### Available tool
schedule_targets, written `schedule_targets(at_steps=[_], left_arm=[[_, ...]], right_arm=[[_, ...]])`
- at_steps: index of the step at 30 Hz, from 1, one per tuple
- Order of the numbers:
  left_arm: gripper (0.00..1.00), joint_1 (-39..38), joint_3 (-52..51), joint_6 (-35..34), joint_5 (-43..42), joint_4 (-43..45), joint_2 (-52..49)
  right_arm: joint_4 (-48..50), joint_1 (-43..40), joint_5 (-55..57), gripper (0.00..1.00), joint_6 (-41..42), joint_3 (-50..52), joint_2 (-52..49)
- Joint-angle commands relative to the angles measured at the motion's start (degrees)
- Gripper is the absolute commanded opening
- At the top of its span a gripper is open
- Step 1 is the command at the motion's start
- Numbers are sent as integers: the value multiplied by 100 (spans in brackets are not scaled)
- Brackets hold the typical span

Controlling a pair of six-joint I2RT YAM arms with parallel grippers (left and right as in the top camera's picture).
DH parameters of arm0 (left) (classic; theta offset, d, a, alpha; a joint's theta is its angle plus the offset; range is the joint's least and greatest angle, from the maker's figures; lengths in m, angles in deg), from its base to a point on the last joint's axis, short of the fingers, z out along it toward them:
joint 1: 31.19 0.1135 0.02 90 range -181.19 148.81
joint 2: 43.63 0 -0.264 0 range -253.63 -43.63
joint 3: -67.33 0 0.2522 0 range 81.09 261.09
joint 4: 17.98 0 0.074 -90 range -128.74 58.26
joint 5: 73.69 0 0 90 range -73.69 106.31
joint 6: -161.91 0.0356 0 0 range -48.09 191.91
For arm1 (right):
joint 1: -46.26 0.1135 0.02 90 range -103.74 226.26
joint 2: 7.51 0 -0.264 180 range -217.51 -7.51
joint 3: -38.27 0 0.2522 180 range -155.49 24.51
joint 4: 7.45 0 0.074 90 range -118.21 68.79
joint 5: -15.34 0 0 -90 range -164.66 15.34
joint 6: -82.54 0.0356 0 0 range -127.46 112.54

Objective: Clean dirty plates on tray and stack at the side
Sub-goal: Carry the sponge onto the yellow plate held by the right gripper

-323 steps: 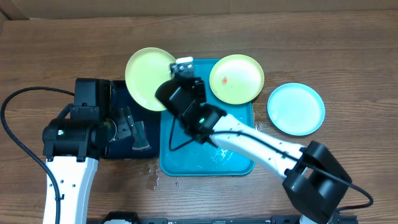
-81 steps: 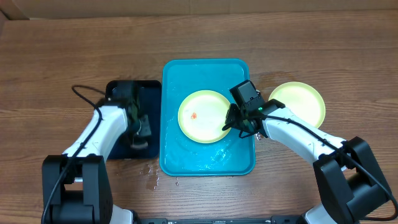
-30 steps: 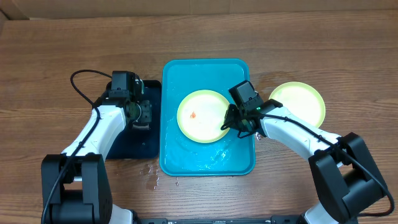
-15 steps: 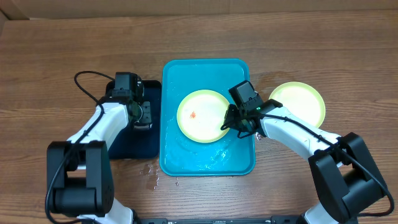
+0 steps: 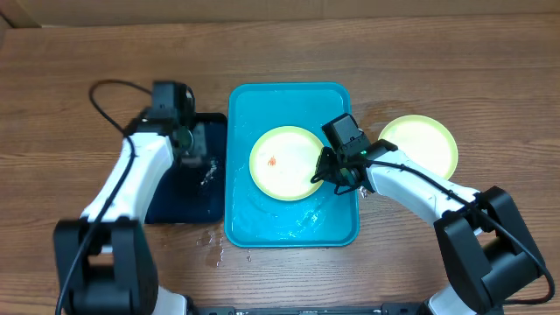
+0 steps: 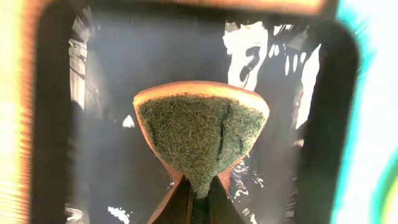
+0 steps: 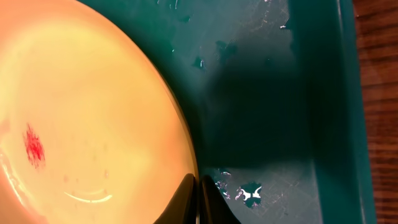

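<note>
A pale yellow-green plate (image 5: 282,164) with a red smear (image 5: 272,161) lies in the wet turquoise tray (image 5: 289,226). My right gripper (image 5: 325,175) is shut on its right rim; in the right wrist view the fingers (image 7: 186,200) pinch the plate (image 7: 81,106) edge. Another yellow-green plate (image 5: 422,144) rests on the table to the right of the tray. My left gripper (image 5: 196,150) hangs over the black tray (image 5: 179,201), shut on a green scouring sponge (image 6: 202,134) with an orange edge, which bulges out past the fingertips (image 6: 180,205).
The black tray (image 6: 50,124) is wet, with bright glints of water. Water drops (image 5: 214,249) lie on the wooden table by the turquoise tray's front left corner. In the right wrist view the tray wall (image 7: 348,93) and bare wood (image 7: 385,93) stand to the right.
My left gripper has closed on the sponge over the black tray, and the left arm has swung forward and to the right. The right arm and plate have moved.
</note>
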Motion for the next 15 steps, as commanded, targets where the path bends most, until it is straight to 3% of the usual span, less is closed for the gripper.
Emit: schedule_targets(at_steps=[1,15], left_arm=[[4,42,332,-28,85,-11,557],[4,15,330,-28,-509,-186,693]], right_arm=[[-35,24,-238,4,7,37,-28],[-275,35,-686,4,13,37,-28]])
